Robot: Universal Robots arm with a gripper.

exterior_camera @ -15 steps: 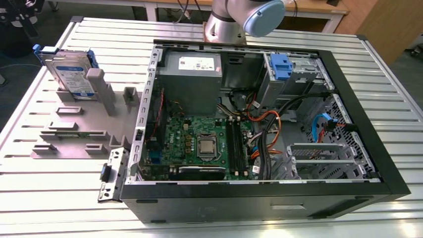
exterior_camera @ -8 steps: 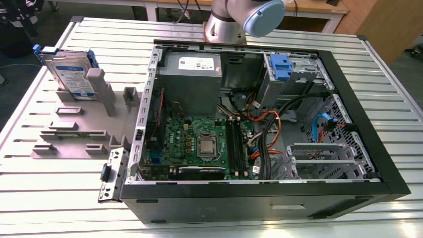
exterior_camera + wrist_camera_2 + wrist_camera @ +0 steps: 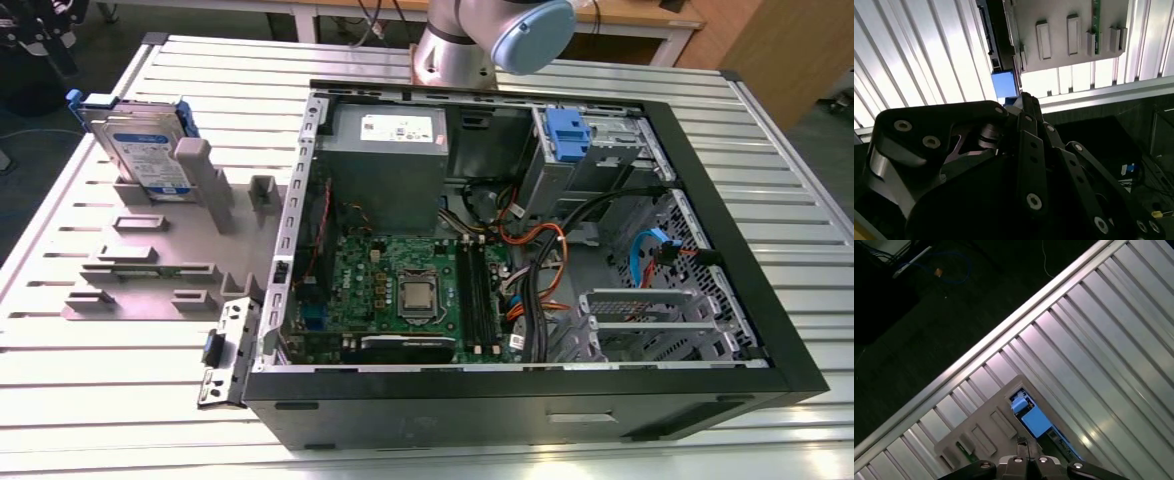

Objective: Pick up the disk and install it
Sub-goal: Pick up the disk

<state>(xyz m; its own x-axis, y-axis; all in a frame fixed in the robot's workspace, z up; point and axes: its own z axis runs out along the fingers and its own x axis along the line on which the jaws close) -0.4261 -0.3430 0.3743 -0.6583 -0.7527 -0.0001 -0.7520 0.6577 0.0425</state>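
Overhead, end effector [image 3: 1022, 441] closed, above disk [image 3: 144, 155].

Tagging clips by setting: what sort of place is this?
Probably a robotics lab workbench set up for computer assembly: an open desktop computer case lies on a slatted metal table, a grey fixture holds the disk on edge, and a robot arm rises behind the case.

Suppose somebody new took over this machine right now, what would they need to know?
Gripper: shut, holding nothing, hanging over the gray holder, close to the disk.
Disk: upright in that holder, on the exterior view's left of the open computer case.
Done: nothing that shows.
Left: the disk is not yet picked up or installed.
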